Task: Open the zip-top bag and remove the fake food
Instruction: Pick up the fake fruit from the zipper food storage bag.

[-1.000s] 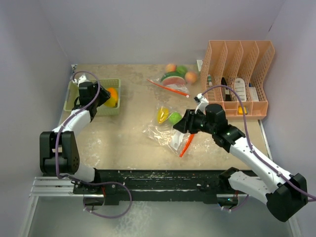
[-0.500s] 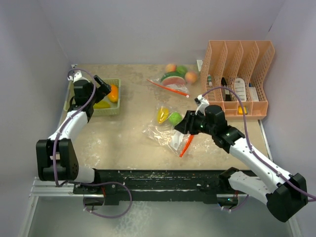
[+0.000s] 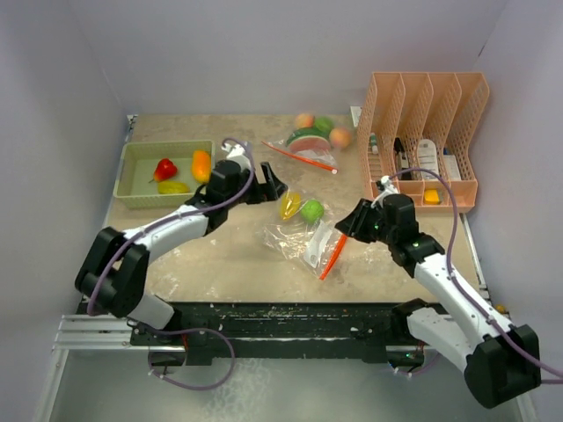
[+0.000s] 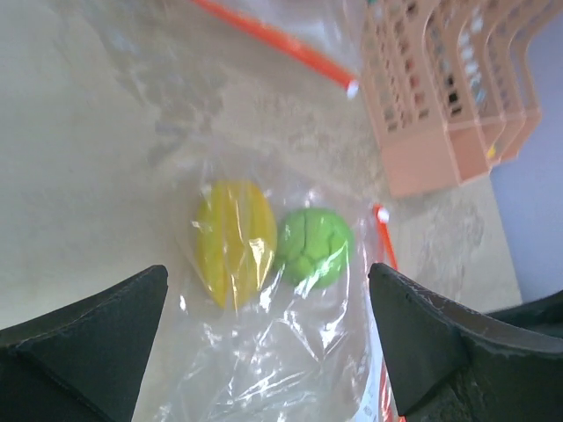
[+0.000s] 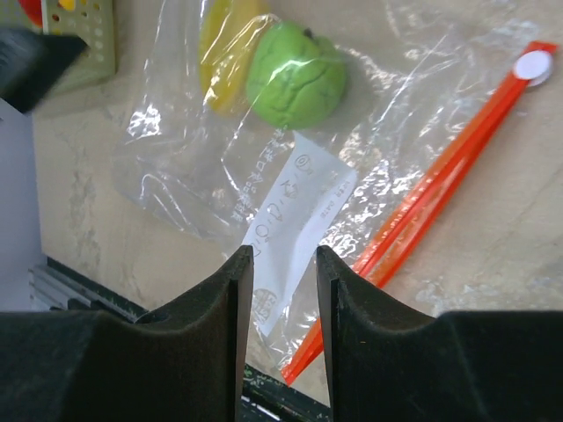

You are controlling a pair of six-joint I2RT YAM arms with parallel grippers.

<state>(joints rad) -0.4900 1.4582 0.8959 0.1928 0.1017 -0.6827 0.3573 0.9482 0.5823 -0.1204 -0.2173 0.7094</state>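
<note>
Only the overhead view shows the whole green plastic tray [image 3: 139, 180] with three loose toy foods [image 3: 201, 163]. My left gripper [image 3: 268, 186] gapes wide and empty over the clear zip-top bag [image 3: 295, 236], which holds a yellow toy fruit [image 4: 233, 237] and a green toy fruit [image 4: 315, 246]. My right gripper [image 5: 277, 290] keeps a narrow gap over the bag's white label [image 5: 303, 207]. Its print is unreadable, and I'm not pinching film.

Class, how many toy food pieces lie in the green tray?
3 in the green tray: red piece central, yellow piece just nearer, orange piece at the right end. None seems hidden.
</note>
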